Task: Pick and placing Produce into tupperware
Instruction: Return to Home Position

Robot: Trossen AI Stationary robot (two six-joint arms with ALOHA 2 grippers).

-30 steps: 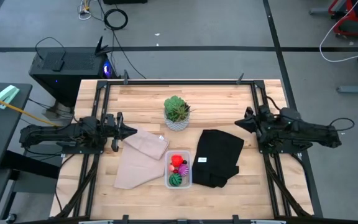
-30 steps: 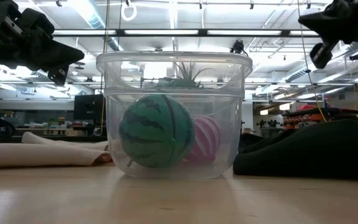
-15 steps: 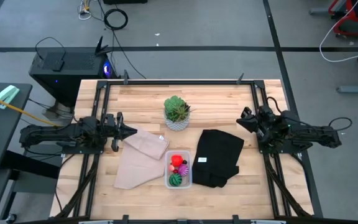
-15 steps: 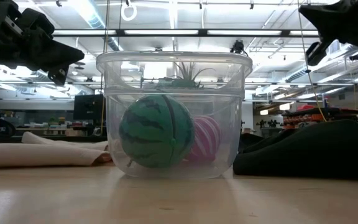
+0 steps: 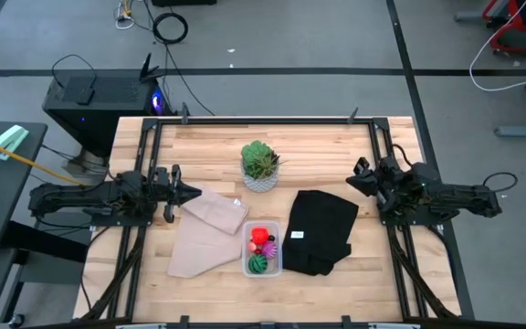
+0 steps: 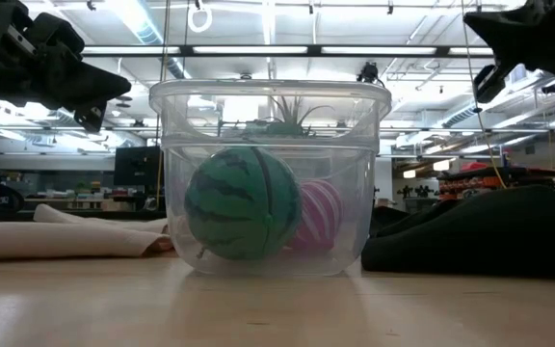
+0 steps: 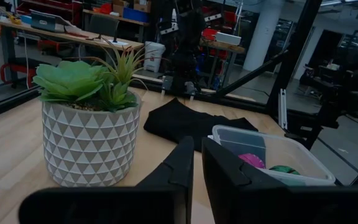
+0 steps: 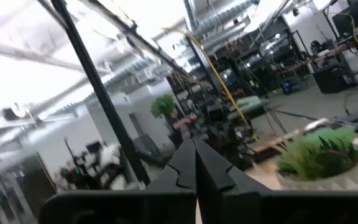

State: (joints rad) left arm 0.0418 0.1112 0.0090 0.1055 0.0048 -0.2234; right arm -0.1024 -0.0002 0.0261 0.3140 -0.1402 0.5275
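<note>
The clear tupperware stands on the table near the front middle. It holds the produce: a dark green striped ball, a magenta striped ball and a red piece. My left gripper hangs above the table's left side over the tan cloth's edge, pointing level toward the middle. Its fingers are all but together, with nothing between them. My right gripper hangs above the right side, shut and empty, its tips slanting a little upward. Both are well apart from the tupperware.
A spiky green plant in a white patterned pot stands behind the tupperware. A tan cloth lies to its left and a black cloth to its right. Black frame rails run along both table sides.
My right gripper has tipped its fingers upward a little while staying at the table's right side, still shut. The left gripper and the things on the table have kept still.
</note>
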